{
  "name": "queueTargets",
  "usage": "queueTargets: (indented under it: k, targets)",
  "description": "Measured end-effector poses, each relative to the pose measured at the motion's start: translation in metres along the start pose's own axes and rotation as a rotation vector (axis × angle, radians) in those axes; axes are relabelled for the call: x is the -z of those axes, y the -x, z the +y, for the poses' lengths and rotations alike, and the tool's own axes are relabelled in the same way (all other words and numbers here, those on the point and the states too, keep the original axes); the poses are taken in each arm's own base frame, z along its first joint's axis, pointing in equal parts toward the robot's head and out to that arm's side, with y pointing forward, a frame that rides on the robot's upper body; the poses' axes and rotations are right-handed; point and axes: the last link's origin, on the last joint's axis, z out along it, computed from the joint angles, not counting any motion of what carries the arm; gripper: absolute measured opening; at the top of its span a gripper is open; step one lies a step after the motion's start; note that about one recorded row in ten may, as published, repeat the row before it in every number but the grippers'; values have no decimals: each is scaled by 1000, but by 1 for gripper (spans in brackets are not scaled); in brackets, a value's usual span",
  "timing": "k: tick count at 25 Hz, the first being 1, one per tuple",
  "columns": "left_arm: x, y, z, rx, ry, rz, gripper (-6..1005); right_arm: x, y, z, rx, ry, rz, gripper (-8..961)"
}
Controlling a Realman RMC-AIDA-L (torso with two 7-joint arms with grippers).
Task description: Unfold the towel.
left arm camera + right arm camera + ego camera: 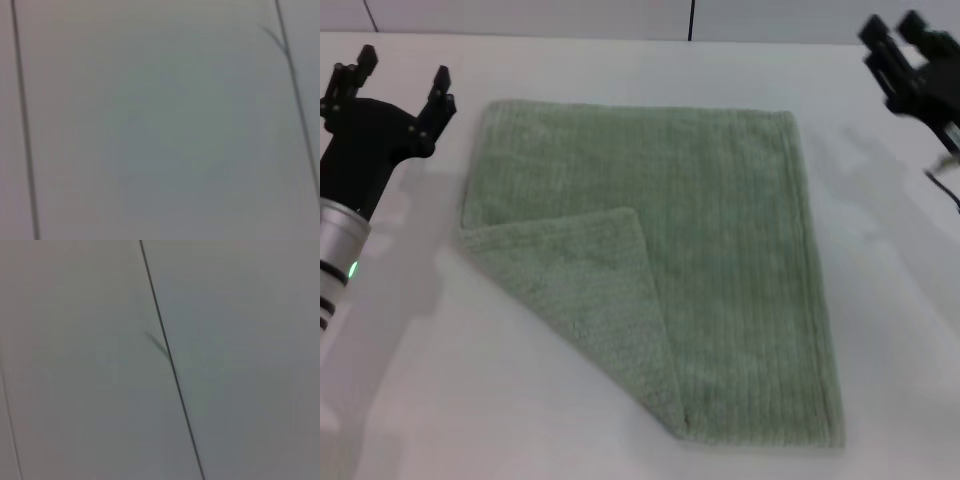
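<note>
Head view: ribbed sage towel (720, 250) lies flat, near-left corner folded over. Left gripper (400, 85) spread wide beside its far-left edge; right gripper (910, 45) well clear, fingers parted.

The tabletop (880, 300) is viewed from the head camera, forward and downward, while pale seamed panels (160, 120) alone are shown by both wrist cameras.

The towel (720, 260) lies on the table (900, 330), between both grippers.
</note>
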Motion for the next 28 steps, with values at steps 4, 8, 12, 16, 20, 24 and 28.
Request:
queueTargets:
  k: [4, 8, 12, 16, 20, 24, 28]
  targets:
    - [-7, -4, 6, 5, 20, -4, 799, -44, 12, -1, -24, -74, 270, 489]
    - [-23, -11, 17, 28, 54, -59, 799, -72, 21, 8, 41, -111, 521, 332]
    - [-35, -26, 32, 46, 102, -128, 799, -87, 26, 8, 24, -159, 665, 152]
    - [-43, -46, 39, 47, 142, -183, 799, -95, 24, 1, -24, -162, 819, 9]
    - [-53, -85, 52, 3, 230, -446, 799, -97, 21, -6, -46, -177, 861, 4]
    - [-46, -111, 75, -103, 349, -654, 798, -94, 22, -14, -70, -197, 860, -1]
    - [-38, -118, 99, -161, 467, -739, 798, -97, 18, -15, -72, -194, 896, 0]
